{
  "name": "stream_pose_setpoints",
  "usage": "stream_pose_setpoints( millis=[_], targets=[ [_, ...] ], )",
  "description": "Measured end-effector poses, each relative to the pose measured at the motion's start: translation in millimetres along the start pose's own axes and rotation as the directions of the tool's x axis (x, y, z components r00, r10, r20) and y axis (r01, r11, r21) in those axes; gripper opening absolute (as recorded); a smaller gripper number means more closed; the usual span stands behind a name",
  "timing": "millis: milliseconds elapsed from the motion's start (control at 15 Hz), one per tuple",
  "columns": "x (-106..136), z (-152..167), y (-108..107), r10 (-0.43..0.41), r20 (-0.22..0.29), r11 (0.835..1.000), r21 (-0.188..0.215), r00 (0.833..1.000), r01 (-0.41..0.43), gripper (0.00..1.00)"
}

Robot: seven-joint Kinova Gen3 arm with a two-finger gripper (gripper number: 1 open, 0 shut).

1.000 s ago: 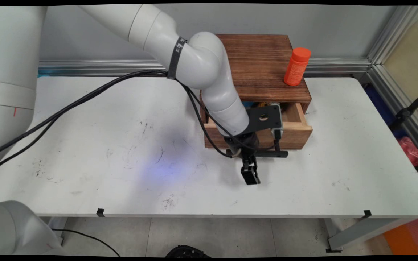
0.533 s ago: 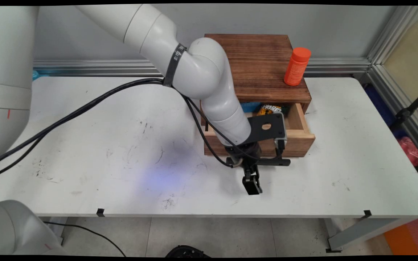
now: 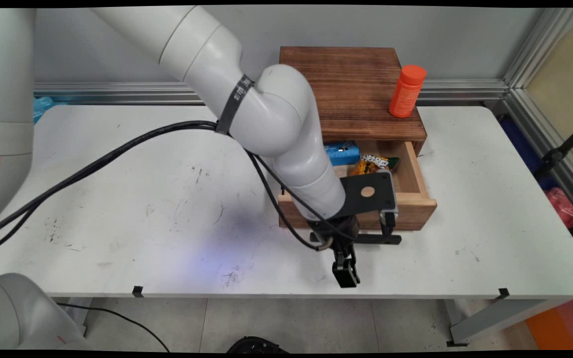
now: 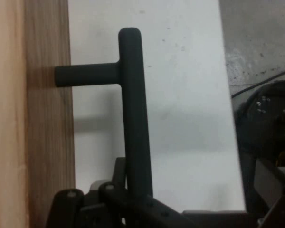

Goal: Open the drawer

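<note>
Drawer (image 3: pixel 411 199) slid further out of wooden box (image 3: pixel 356 94) since a second ago, blue pack (image 3: pixel 342 152) and snack bag (image 3: pixel 372 164) now showing inside. Gripper (image 3: pixel 345 271) clamped on black handle (image 4: pixel 133 114) at drawer front. Orange bottle (image 3: pixel 407 91) upright on box top, white table (image 3: pixel 117 199) underneath.

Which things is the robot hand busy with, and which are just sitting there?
Busy with:
gripper, shut on the drawer handle
wooden drawer, open

Just sitting there:
orange bottle on the wooden cabinet
blue packet and snack packet inside the drawer
</note>
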Motion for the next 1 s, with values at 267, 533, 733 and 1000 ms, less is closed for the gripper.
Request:
stream_pose_setpoints(
  millis=[267, 533, 733, 1000],
  targets=[
    [2, 2, 20, -0.003, 0.008, 1.000, -0.006, 1.000, 0.003, 1.00],
    [4, 4, 35, -0.004, 0.019, 1.000, -0.013, 1.000, 0.004, 1.00],
    [5, 6, 46, -0.003, 0.029, 1.000, -0.017, 1.000, 0.004, 1.00],
    [6, 7, 57, -0.006, 0.040, 1.000, -0.023, 0.999, 0.007, 1.00]
  ],
)
